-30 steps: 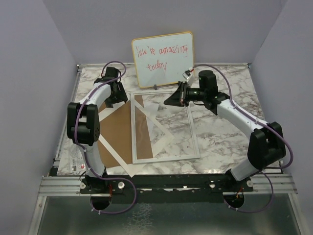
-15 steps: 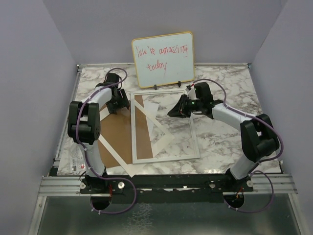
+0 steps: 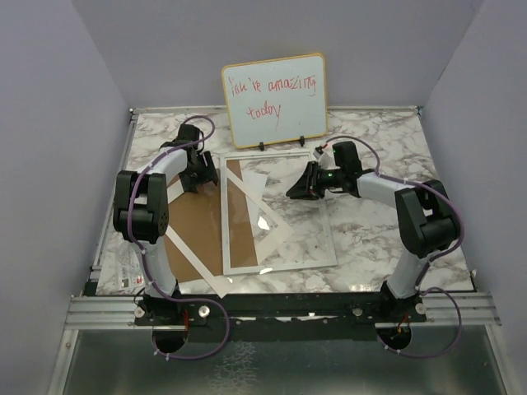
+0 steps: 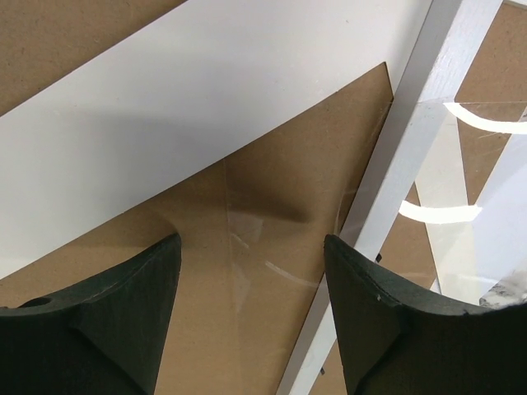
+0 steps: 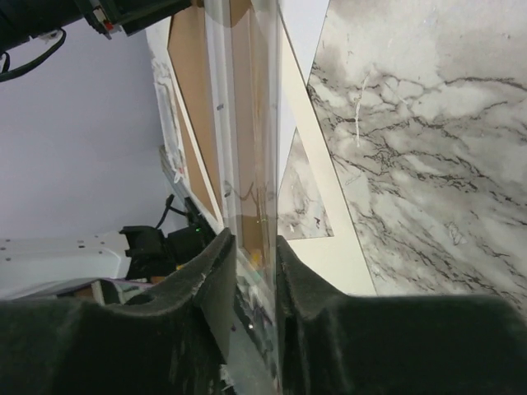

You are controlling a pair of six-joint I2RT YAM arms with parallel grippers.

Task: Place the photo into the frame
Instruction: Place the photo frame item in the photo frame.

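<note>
frame: the frame lies flat in the middle of the top view, on the marble table. Its thin white rim surrounds a clear, shiny pane.
photo: its printed side shows in no view. A white sheet lies under the pane in the upper left part of the frame. I cannot tell whether it is the photo with its plain side up or a part of the mat.
left gripper: the left gripper hangs over the brown backing board, just beside the upper left corner of the frame. Its fingers stand wide apart with nothing between them.
right gripper: the right gripper is low over the upper right part of the frame. Its fingers leave only a narrow gap, and the edge of the clear pane runs through it. Whether they press on the pane I cannot tell.
in the way: the right wrist hides the upper right part of the frame in the top view. A strip of the white mat and a part of the brown board lie under the pane.
around: a whiteboard with red handwriting stands upright at the far edge of the table, just behind the frame.
</note>
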